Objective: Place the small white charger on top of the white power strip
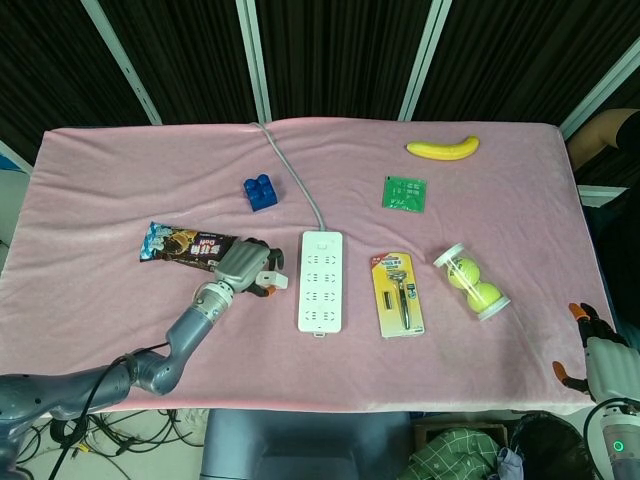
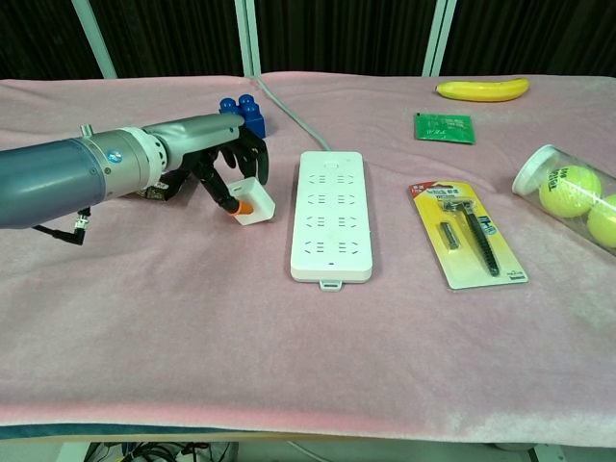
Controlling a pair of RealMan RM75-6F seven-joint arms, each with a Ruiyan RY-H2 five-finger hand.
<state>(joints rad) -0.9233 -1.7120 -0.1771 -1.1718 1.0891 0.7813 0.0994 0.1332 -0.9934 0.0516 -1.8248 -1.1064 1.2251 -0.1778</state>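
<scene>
Left hand closing round the charger on the pink desk

The desk [image 1: 100, 190] carries the white power strip [image 2: 331, 216] at its middle; just left of it the left hand [image 2: 223, 164] curls over the small white charger [image 2: 255, 203] — fingers wrapped at its sides, charger down on the cloth, apart from the strip. The right hand [image 1: 598, 356] sits off the desk's near right corner — spread open.

Even, bright overhead light falls on the pink velvety tablecloth [image 2: 308, 337] with only faint, soft shadows beneath objects, mild glare on the clear plastic tennis-ball tube [image 2: 568, 197], both views sharp, and the dark ribbed backdrop [image 1: 330, 55] underexposed.
</scene>
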